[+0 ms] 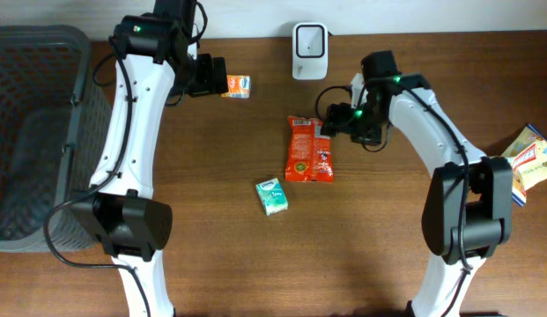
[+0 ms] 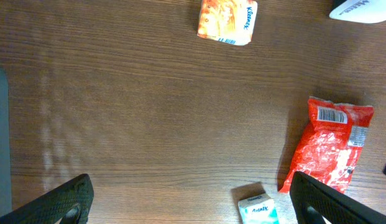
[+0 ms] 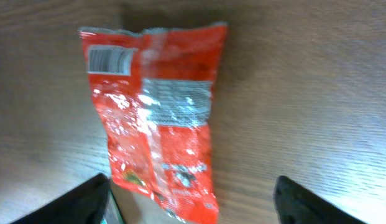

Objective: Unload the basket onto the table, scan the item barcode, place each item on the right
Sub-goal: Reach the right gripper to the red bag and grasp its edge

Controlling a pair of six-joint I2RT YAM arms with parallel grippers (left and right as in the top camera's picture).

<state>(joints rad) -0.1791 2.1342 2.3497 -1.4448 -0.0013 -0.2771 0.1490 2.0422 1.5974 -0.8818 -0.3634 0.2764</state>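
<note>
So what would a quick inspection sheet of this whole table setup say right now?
Surface: brown wooden table.
Job's things: red snack bag lies flat, barcode facing up; white scanner at the far edge.
Clutter: green tissue pack, orange tissue pack, colourful box at the right edge, grey basket on the left.
Grippers: left gripper open over wood; right gripper open above the bag.
Cables: black cable loops by the left arm's base.
Surroundings: nothing seen.
</note>
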